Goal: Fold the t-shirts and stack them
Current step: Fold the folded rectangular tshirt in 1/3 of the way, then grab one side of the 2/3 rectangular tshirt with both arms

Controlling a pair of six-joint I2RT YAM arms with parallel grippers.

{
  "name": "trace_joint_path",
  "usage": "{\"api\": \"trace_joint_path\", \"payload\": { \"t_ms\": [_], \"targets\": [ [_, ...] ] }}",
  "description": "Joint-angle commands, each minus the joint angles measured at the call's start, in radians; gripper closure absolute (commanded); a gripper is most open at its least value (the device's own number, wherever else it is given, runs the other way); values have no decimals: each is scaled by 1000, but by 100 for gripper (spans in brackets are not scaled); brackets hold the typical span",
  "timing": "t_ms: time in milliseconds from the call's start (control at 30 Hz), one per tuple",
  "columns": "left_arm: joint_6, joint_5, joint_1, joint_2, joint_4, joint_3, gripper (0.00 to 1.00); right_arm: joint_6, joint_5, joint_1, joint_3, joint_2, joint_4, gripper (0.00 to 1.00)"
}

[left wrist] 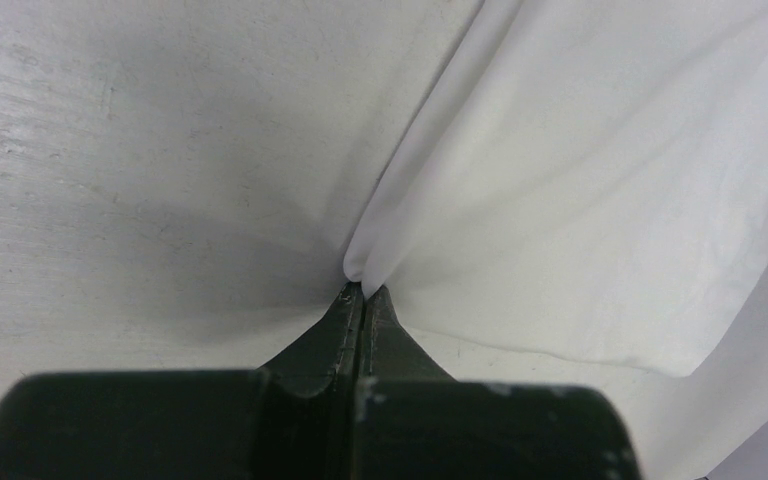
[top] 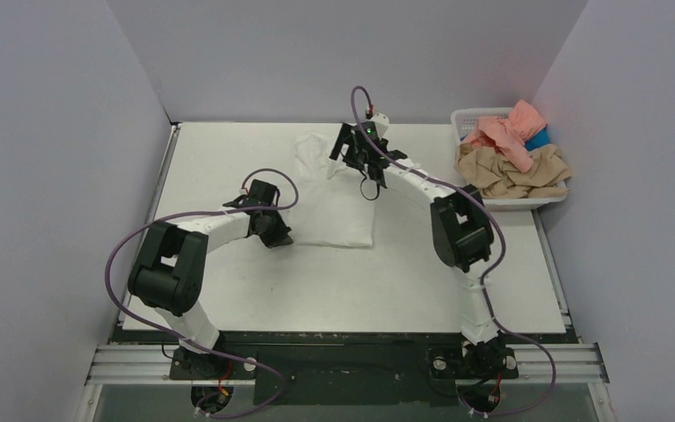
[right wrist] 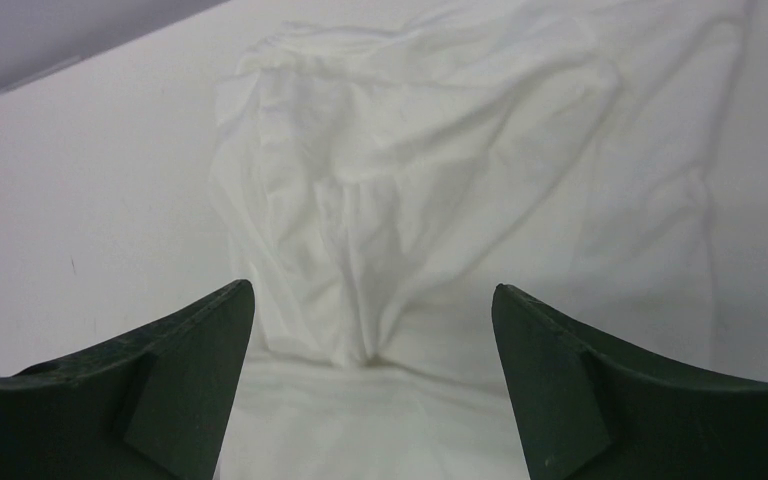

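A white t-shirt (top: 338,198) lies on the white table, back centre, partly folded; its print does not show. My left gripper (top: 283,237) is shut on the shirt's near left corner, pinching a fold of white cloth (left wrist: 365,270) between its fingertips. My right gripper (top: 344,156) hovers open over the shirt's far end, above the crumpled cloth (right wrist: 380,230), with nothing between its fingers. Salmon-pink (top: 511,132), tan (top: 510,174) and blue (top: 540,139) t-shirts are heaped in the basket at the back right.
The white lattice basket (top: 468,117) stands at the table's back right corner. Grey walls close in the left, back and right sides. The table (top: 255,290) has a dark front edge by the arm bases.
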Motion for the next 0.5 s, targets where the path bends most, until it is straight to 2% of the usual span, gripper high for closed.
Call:
{"api": "trace_joint_path", "payload": {
  "t_ms": [0, 100, 200, 333, 467],
  "targets": [
    [42, -79, -4, 22, -83, -51, 100, -28, 10, 10, -279, -331, -158, 16],
    [39, -85, -3, 11, -82, -58, 100, 42, -8, 10, -520, -515, -201, 16],
    [34, -79, -5, -2, -75, -65, 100, 136, -126, 16, -719, -587, -205, 18],
    [27, -88, -7, -24, -71, -84, 100, 198, -219, 36, -840, -599, -161, 26],
    [20, -95, -7, -36, -68, -96, 100, 235, -236, 45, -921, -587, -72, 36]
  ]
}}
